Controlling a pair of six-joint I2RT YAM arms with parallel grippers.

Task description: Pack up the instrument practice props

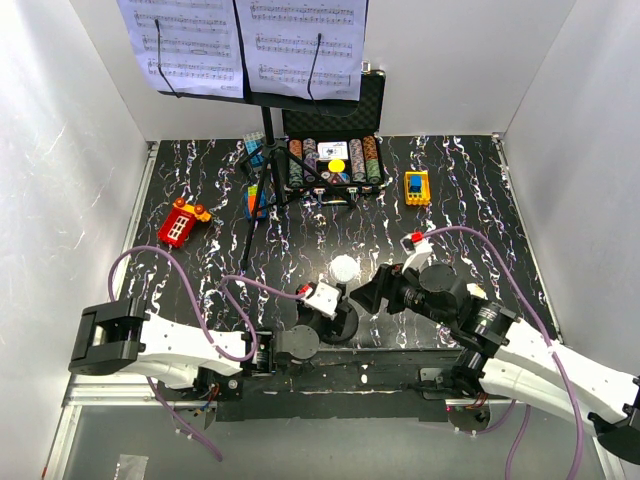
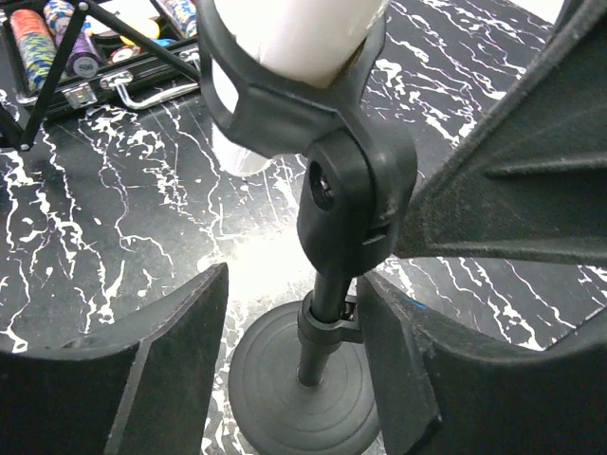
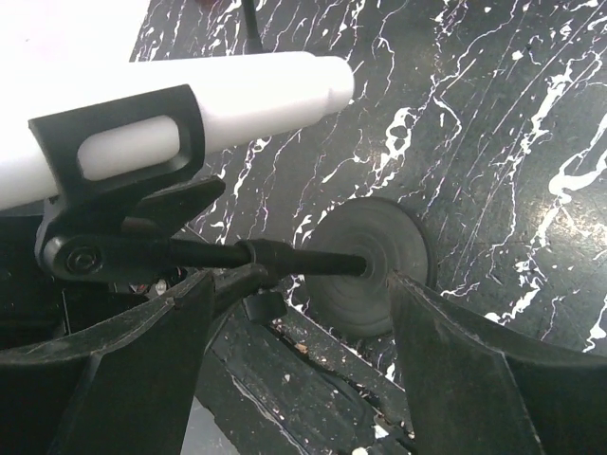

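**Jaws of both grippers spread about the microphone stand**

Jaws of the left gripper (image 2: pixel 294 313) stand apart, one finger on each side of the thin black pole (image 2: pixel 322 318) of the microphone stand. A clear gap shows on one side. The other finger sits just beside the pole's collar, and I cannot tell whether it touches.

The right gripper (image 3: pixel 302 280) has its jaws spread wide as well, and the round base (image 3: pixel 389 237) shows in the gap between its fingers. The base rests flat on the marbled black table (image 1: pixel 470 220).

Above both sets of jaws, the white microphone (image 3: pixel 237 90) lies in its black clip (image 3: pixel 123 142) at the top of the pole.

Well beyond the jaws, at the far side of the table, the poker-chip case (image 1: pixel 335 122) stands open with its lid raised. Inside it, chips (image 1: pixel 370 160) fill side-by-side rows in mixed colours. A yellow disc and a small white pack lie among them near the middle.

Between the jaws and that case stand the tripod legs of the music stand (image 1: pixel 280 100). Two white sheet-music pages (image 1: pixel 185 40) rest on its desk, each under a thin wire arm.

Off to the left of the left jaws lies a red toy (image 1: pixel 178 225), and a yellow block (image 1: pixel 417 187) lies beyond the right jaws.
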